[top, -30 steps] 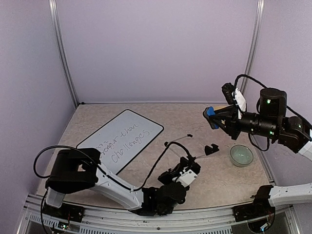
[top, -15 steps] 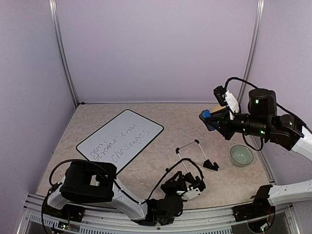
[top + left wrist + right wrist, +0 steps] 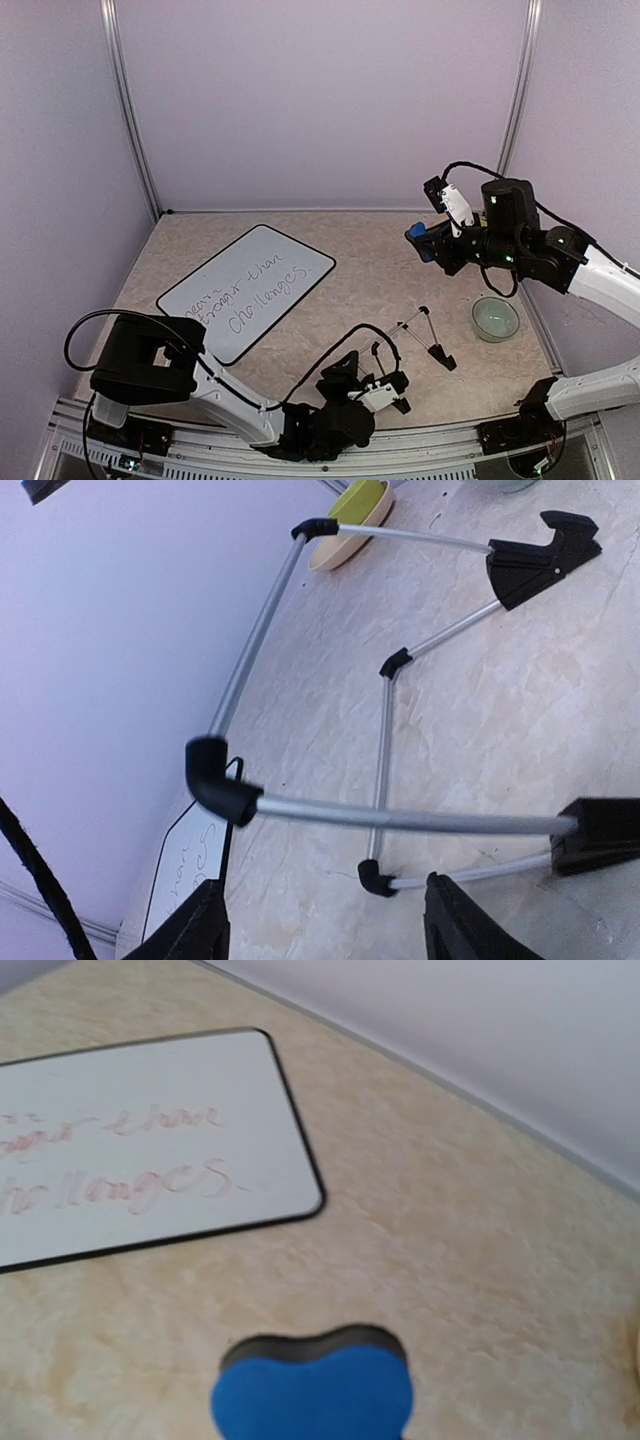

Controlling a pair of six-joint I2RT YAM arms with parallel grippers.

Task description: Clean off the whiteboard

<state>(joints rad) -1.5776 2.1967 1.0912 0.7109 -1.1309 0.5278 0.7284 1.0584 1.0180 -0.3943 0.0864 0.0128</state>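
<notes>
1. Left of centre on the worktop (image 3: pixel 400 270), the whiteboard (image 3: pixel 247 292) is lying flat at an angle. Its thin black frame is showing all round, and handwriting is running across its surface.
2. Seen from the right wrist, the whiteboard (image 3: pixel 150 1150) is filling the upper left. Its writing is showing faint and reddish, too blurred to read.
3. Over the right side of the worktop, well apart from the whiteboard, the right gripper (image 3: pixel 432 240) is hanging in the air. It is clamping a blue eraser (image 3: pixel 424 244), whose rounded blue edge (image 3: pixel 312 1390) is sitting at the bottom of the wrist view.
4. Low at the near edge, the left gripper (image 3: pixel 385 385) is moving with its fingers (image 3: pixel 190 930) spread apart and clasping nothing.
5. Just ahead of it, a wire stand (image 3: pixel 425 335) is lying on the worktop. Its thin rods (image 3: pixel 380 815) and black feet are crossing the left wrist view. One rod is running close to the fingertips; whether it is touching them I cannot tell.
6. Near the right edge, beside the stand, a pale green bowl (image 3: pixel 495 319) is sitting on the worktop.
</notes>
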